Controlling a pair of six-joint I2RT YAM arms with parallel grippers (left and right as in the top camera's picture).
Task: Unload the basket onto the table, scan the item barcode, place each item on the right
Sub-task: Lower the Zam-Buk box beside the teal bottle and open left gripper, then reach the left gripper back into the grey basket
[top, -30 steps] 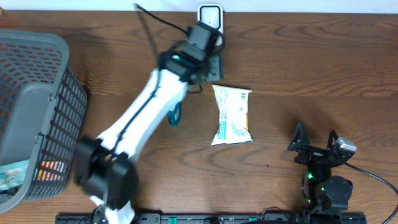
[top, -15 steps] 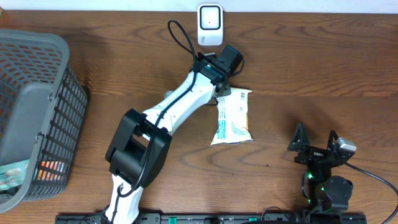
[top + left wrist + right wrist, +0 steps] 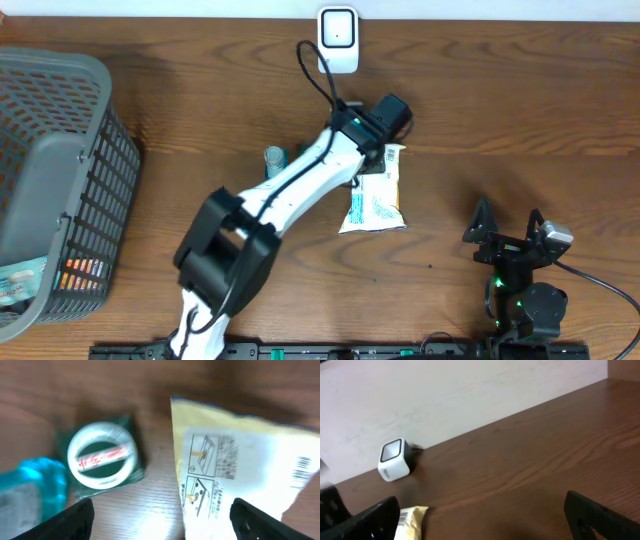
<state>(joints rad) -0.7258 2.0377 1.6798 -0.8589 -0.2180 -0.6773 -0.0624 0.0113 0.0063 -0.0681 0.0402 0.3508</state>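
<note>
A yellow and white packet [image 3: 376,196] lies flat mid-table, printed side up. In the left wrist view the packet [image 3: 240,460] fills the right half, with a barcode [image 3: 303,468] near its right edge. My left gripper [image 3: 384,130] hovers over the packet's far end. Seen from its own wrist, the left gripper [image 3: 162,525] is open, one fingertip above bare wood and the other above the packet, holding nothing. The white scanner [image 3: 338,27] stands at the table's back edge. My right gripper [image 3: 510,235] rests open and empty at the front right, apart from the packet.
A small teal bottle with a white cap [image 3: 274,158] stands left of the packet, and the same bottle [image 3: 102,455] shows in the left wrist view. A grey mesh basket [image 3: 60,170] holding a few goods stands at the far left. The scanner [image 3: 395,460] sits by the wall.
My left arm has swung right from beside the scanner to above the packet's far end, and its jaws have widened. The teal bottle's cap end now shows past the arm. The right arm is unmoved.
</note>
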